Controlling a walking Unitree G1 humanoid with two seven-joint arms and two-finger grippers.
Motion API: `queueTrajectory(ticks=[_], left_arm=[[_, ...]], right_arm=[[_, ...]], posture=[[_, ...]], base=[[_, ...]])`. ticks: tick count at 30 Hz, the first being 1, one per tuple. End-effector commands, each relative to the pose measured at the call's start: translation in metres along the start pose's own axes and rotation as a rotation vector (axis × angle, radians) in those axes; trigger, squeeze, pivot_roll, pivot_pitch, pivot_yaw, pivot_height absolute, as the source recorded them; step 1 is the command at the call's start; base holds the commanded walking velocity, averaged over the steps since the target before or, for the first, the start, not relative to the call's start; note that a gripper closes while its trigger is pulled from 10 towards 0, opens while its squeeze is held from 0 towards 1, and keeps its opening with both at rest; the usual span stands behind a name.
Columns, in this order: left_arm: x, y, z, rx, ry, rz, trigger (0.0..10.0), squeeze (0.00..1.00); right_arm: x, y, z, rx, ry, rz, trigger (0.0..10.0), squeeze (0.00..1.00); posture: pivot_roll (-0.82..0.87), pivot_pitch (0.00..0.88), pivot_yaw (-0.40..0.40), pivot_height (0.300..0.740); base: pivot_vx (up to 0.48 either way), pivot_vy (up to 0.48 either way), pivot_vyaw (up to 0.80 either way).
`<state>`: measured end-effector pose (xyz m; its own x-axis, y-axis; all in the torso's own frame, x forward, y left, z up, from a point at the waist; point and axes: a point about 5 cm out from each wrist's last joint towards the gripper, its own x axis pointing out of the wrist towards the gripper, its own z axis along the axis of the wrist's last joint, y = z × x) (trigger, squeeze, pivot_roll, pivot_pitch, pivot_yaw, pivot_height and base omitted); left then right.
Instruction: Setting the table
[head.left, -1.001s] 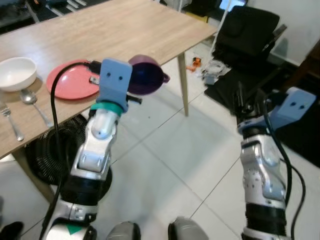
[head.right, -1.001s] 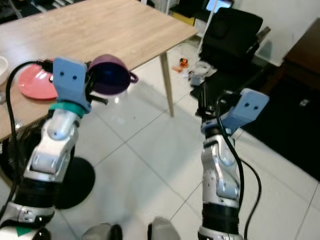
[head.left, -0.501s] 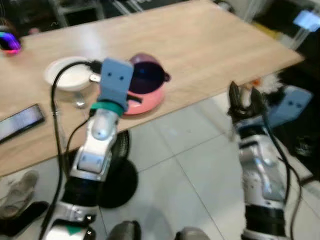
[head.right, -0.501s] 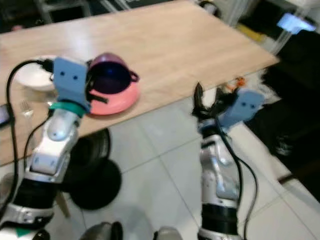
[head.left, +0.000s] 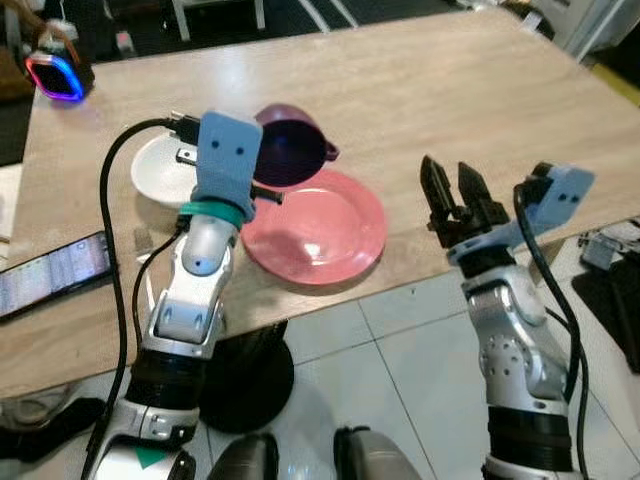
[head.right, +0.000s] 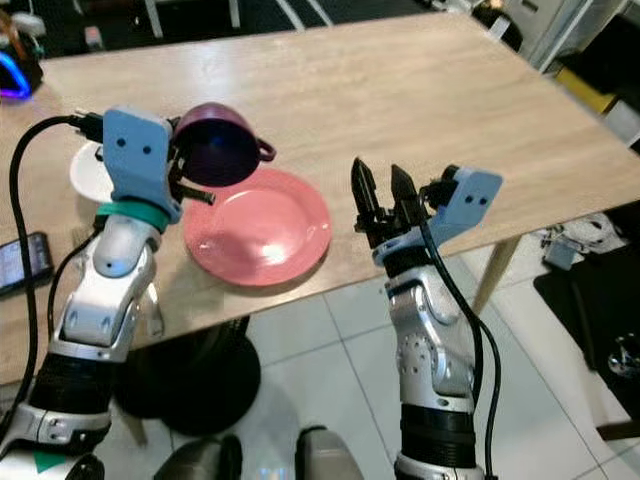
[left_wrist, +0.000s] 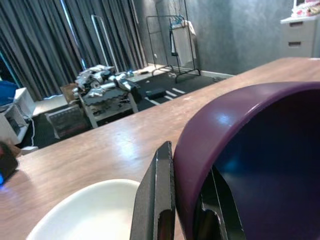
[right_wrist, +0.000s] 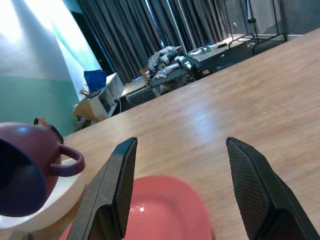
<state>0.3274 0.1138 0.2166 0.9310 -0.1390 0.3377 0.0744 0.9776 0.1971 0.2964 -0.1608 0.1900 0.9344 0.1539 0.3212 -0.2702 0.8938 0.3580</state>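
A purple cup (head.left: 291, 155) with a side handle hangs tilted above the far edge of a pink plate (head.left: 316, 231), its mouth facing me. My left gripper (left_wrist: 185, 210) is shut on the cup's rim, one finger (left_wrist: 155, 200) outside the wall and one inside. The plate lies on the wooden table (head.left: 430, 90) near its front edge. Just right of the plate, my right gripper (head.left: 455, 192) is raised at the table edge, open, with nothing between its fingers (right_wrist: 116, 192). A white bowl (head.left: 160, 172) sits left of the plate, behind my left wrist.
A phone (head.left: 50, 277) lies on the table at the left, near the front edge. A small device with a blue glowing rim (head.left: 58, 75) stands at the far left corner. White tiled floor (head.left: 400, 380) runs below the table edge.
The camera has swung from the floor and table corner onto the table top. My right gripper is now at the table edge beside the plate. The left still holds the cup.
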Motion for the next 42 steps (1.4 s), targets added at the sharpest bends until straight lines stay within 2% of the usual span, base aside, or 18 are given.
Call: queueTrajectory(ticks=[1, 11, 12, 14, 17, 20, 21, 22, 24, 28, 31, 33, 36, 39, 40, 42], left_arm=[[-0.002, -0.002, -0.004, -0.014, 0.02, -0.014, 10.0, 0.0], [0.001, 0.001, -0.011, -0.029, 0.074, 0.009, 10.0, 0.0], [0.004, 0.006, -0.015, -0.05, 0.114, 0.006, 10.0, 0.0], [0.005, 0.007, -0.016, -0.056, 0.13, 0.002, 10.0, 0.0], [0.013, 0.021, -0.023, -0.145, 0.2, 0.027, 10.0, 0.0], [0.016, 0.025, -0.024, -0.175, 0.219, 0.038, 10.0, 0.0], [0.022, 0.031, -0.024, -0.209, 0.231, 0.048, 10.0, 0.0], [0.022, 0.031, -0.024, -0.209, 0.231, 0.048, 10.0, 0.0], [0.042, 0.046, -0.026, -0.288, 0.274, 0.087, 10.0, 0.0], [0.053, 0.053, -0.029, -0.338, 0.319, 0.116, 10.0, 0.0], [0.062, 0.056, -0.033, -0.385, 0.367, 0.125, 10.0, 0.0], [0.062, 0.056, -0.033, -0.385, 0.367, 0.125, 10.0, 0.0], [0.065, 0.054, -0.032, -0.416, 0.376, 0.104, 10.0, 0.0], [0.072, 0.049, -0.02, -0.42, 0.326, 0.042, 10.0, 0.0], [0.076, 0.049, -0.012, -0.393, 0.279, 0.029, 10.0, 0.0], [0.079, 0.048, -0.006, -0.375, 0.248, 0.023, 10.0, 0.0]], right_arm=[[-0.003, -0.005, -0.001, 0.004, 0.014, -0.014, 10.0, 0.0], [-0.002, 0.001, -0.003, -0.014, 0.032, 0.019, 10.0, 0.0], [-0.002, 0.003, -0.004, -0.059, 0.045, 0.02, 10.0, 0.0], [-0.002, 0.003, -0.005, -0.08, 0.049, 0.016, 10.0, 0.0], [0.0, -0.002, -0.002, -0.139, 0.033, -0.041, 10.0, 0.0], [0.0, -0.004, 0.0, -0.155, 0.023, -0.062, 10.0, 0.0], [0.002, -0.007, 0.004, -0.174, 0.006, -0.087, 10.0, 0.0], [0.002, -0.007, 0.004, -0.174, 0.006, -0.087, 10.0, 0.0], [0.008, -0.005, 0.015, -0.206, -0.036, -0.104, 10.0, 0.0], [0.014, 0.0, 0.024, -0.243, -0.069, -0.092, 10.0, 0.0], [0.018, 0.006, 0.043, -0.307, -0.123, -0.082, 10.0, 0.0], [0.018, 0.006, 0.043, -0.307, -0.123, -0.082, 10.0, 0.0], [0.017, 0.007, 0.052, -0.356, -0.146, -0.084, 10.0, 0.0], [0.006, 0.004, 0.068, -0.42, -0.184, -0.125, 10.0, 0.0], [0.002, 0.001, 0.072, -0.435, -0.192, -0.149, 10.0, 0.0], [0.0, -0.001, 0.074, -0.443, -0.196, -0.163, 10.0, 0.0]], posture=[[-0.08, 0.0, 0.059, 0.74], [-0.08, 0.0, 0.055, 0.74], [-0.08, 0.0, 0.054, 0.74], [-0.08, 0.0, 0.054, 0.74], [-0.08, 0.0, 0.052, 0.74], [-0.08, 0.0, 0.052, 0.74], [-0.08, 0.0, 0.049, 0.74], [-0.08, 0.0, 0.049, 0.74], [-0.09, 0.018, 0.056, 0.74], [-0.1, 0.038, 0.06, 0.74], [-0.14, 0.09, 0.064, 0.74], [-0.14, 0.09, 0.064, 0.74], [-0.15, 0.118, 0.067, 0.74], [-0.18, 0.152, 0.073, 0.74], [-0.19, 0.165, 0.08, 0.74], [-0.19, 0.165, 0.08, 0.74]], base=[[0.0, 0.0, 0.0], [0.0, 0.0, 0.0], [0.0, 0.0, 0.0], [0.0, 0.0, 0.0], [0.0, 0.0, 0.0], [0.0, 0.0, 0.0], [0.0, 0.0, 0.0], [0.0, 0.0, 0.0], [0.0, 0.0, 0.0], [0.0, 0.0, 0.0], [0.0, 0.0, 0.0], [0.0, 0.0, 0.0], [0.0, 0.0, 0.0], [0.0, 0.0, 0.0], [0.0, 0.0, 0.0], [0.0, 0.0, 0.0]])
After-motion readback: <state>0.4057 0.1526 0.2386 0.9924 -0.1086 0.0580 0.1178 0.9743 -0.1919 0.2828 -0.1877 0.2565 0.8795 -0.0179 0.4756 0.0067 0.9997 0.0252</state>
